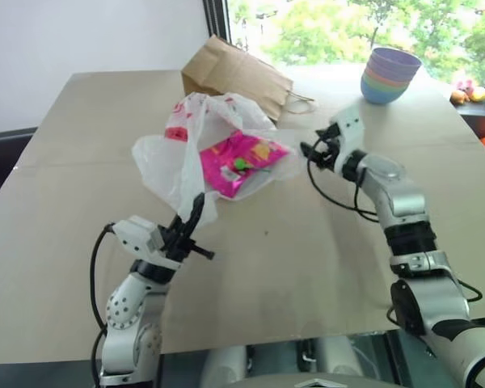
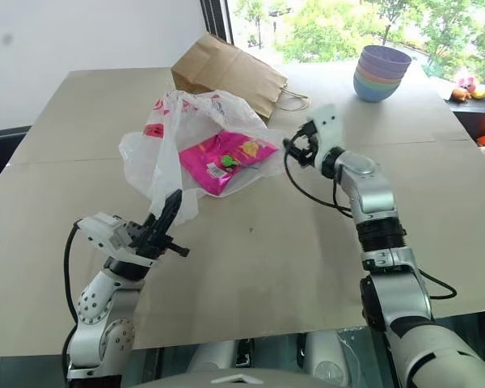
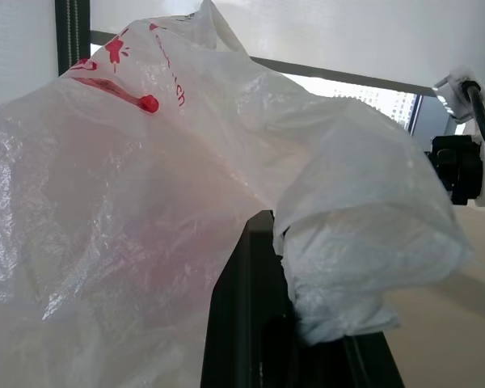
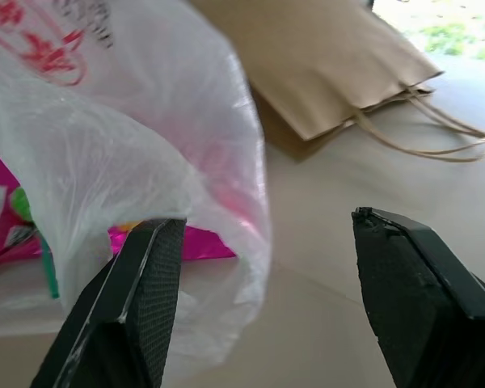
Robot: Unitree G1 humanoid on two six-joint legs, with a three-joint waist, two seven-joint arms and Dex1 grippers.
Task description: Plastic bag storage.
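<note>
The wide, flat, light-brown desk carries everything. Near its middle, slightly toward ten o'clock, lies the thin, crinkly, translucent white plastic bag with red printing, puffed up and open, its near edge drawn toward six o'clock. Behind it, at about twelve o'clock, a brown paper bag with string handles lies on its side, just beside the plastic bag. At about one o'clock, well apart from both, stands a stack of pastel-coloured round bowls. Inside the plastic bag, showing through the film, rests a shiny magenta snack packet with green and yellow marks. The left hand, at about seven o'clock from the plastic bag, is clenched on the bag's near edge; the left wrist view shows bunched film pinched between its black fingers. The right hand sits at three o'clock of the plastic bag, just beside its rim, released and partly open; the right wrist view shows the film next to one finger, though contact cannot be told.
</note>
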